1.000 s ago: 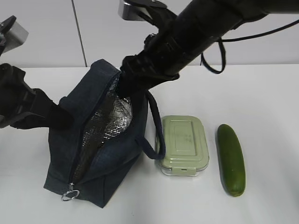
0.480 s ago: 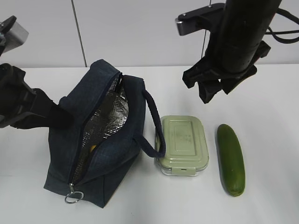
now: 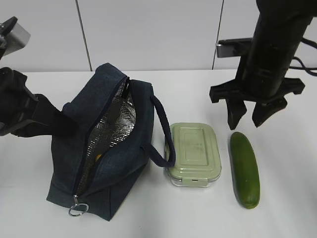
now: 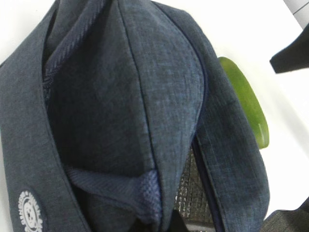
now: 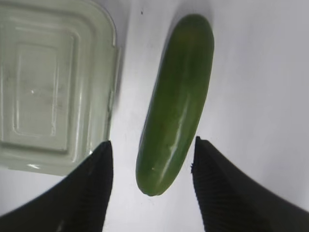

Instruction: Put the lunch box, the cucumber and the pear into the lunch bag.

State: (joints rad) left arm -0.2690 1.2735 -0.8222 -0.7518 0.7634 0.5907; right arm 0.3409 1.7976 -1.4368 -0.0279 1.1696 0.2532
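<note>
White worktop (image 3: 287,218) against a pale panelled wall; the lunch bag (image 3: 106,148) serves as landmark, standing unzipped with its foil lining showing. The lunch box (image 3: 193,153) lies just beside the bag's handle side, lid up, and the cucumber (image 3: 244,168) lies beyond the box, parallel to it and apart from it. A small yellow patch low inside the bag's opening is probably the pear (image 3: 98,157); too little shows to be sure. The right gripper (image 3: 250,116) hangs above the cucumber's far end, fingers spread wide and holding nothing. In the right wrist view the two fingers flank the cucumber's near end, one on each side, neither touching; the left one sits between cucumber and box lid. The left gripper is pressed against the bag's outer side, away from the box; its fingers are shut, pinching the cloth. Risks, as judged: the grasp is set near one end, so the long smooth cucumber could pivot or slip once lifted; the finger nearest the box could catch the lid rim on the way down and shove it; the bag mouth is narrow and could snag the cucumber if the fabric sags.
</note>
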